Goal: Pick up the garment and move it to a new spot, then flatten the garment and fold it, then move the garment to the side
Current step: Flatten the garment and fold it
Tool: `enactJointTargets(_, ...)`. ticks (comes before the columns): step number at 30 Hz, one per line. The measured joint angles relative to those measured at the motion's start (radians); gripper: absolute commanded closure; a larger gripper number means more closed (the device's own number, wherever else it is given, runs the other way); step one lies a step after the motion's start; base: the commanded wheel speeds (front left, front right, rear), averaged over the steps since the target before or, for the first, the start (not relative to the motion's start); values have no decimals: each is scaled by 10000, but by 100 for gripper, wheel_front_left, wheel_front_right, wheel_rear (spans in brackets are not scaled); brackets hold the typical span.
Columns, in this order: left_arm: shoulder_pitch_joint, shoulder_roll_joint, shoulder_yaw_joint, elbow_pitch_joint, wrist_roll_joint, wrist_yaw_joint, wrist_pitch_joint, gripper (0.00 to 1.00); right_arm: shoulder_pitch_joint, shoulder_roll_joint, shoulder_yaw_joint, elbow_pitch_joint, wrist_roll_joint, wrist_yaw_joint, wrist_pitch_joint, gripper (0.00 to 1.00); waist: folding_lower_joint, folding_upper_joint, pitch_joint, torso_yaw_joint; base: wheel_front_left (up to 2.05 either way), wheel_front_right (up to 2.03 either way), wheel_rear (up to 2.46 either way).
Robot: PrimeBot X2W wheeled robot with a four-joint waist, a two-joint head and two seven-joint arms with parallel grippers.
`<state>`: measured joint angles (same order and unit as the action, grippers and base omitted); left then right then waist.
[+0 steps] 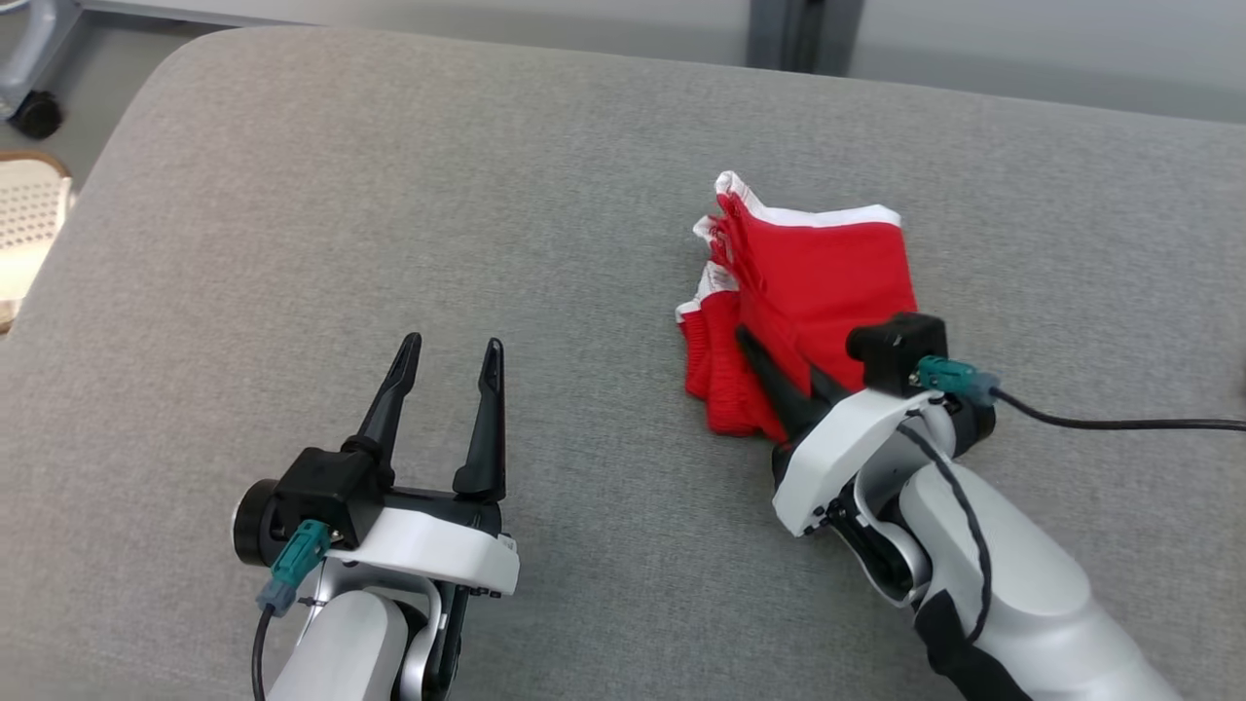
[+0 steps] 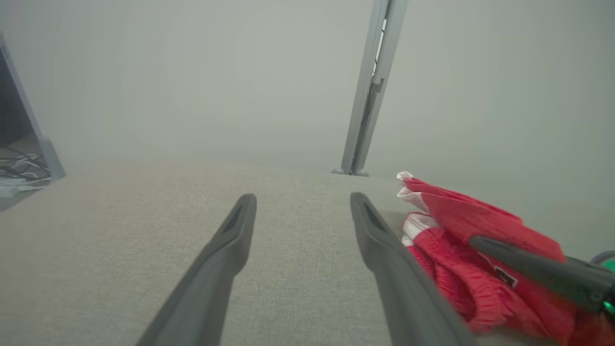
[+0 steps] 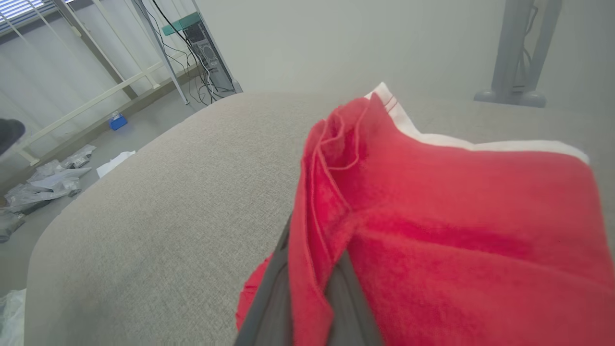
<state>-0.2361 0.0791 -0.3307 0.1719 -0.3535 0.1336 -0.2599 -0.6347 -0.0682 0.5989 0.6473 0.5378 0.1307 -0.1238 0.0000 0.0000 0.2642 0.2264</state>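
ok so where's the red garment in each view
head view: garment lies right of centre on the grey cushion, with the right hand shut on its near edge.
left wrist view: garment at the lower right.
right wrist view: garment close up, centre and right, draped over the fingers.
shared landmark: the grey upright post past the cushion's far edge.

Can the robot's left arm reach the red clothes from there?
Probably yes: only bare grey cushion lies between the open left gripper and the red garment, though the right gripper is shut on its near edge.
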Motion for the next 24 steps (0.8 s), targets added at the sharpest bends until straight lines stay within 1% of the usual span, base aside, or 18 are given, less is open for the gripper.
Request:
enactJointTargets(1,0,0,6,2,-8,10,0,0,-26,44,94,130,10,0,-35,100,0,0,12,60,0,0,0)
enactJointTargets(2,1,0,13,2,-10,13,0,0,-73,77,224,242,15,0,-40,77,0,0,30,96,0,0,0)
enactJointTargets(3,2,4,29,2,-23,40,0,0,-132,111,343,309,19,0,-59,51,0,0,54,109,0,0,0)
enactJointTargets(4,3,-4,36,4,-36,42,0,0,-174,130,479,364,81,0,-90,0,0,0,71,106,0,0,0)
enactJointTargets(10,24,-13,88,10,-52,82,0,0,-159,157,1496,261,42,0,-174,0,0,0,15,-102,0,0,0)
enactJointTargets(16,32,-10,100,-2,-48,84,-2,0,360,194,2257,-639,-58,0,-236,0,0,0,-94,-364,0,0,0)
enactJointTargets(19,44,10,104,-2,-50,84,-2,0,761,125,2274,-1342,117,0,-230,0,0,0,-137,-471,0,0,0)
enactJointTargets(21,63,46,144,-13,-50,92,-2,0,1003,-25,2052,-1965,196,0,-343,0,0,0,-160,-552,0,0,0)
enactJointTargets(24,85,123,232,-75,-50,144,-2,0,1472,-332,1198,-2892,176,0,-546,0,0,0,-212,-688,0,0,0)
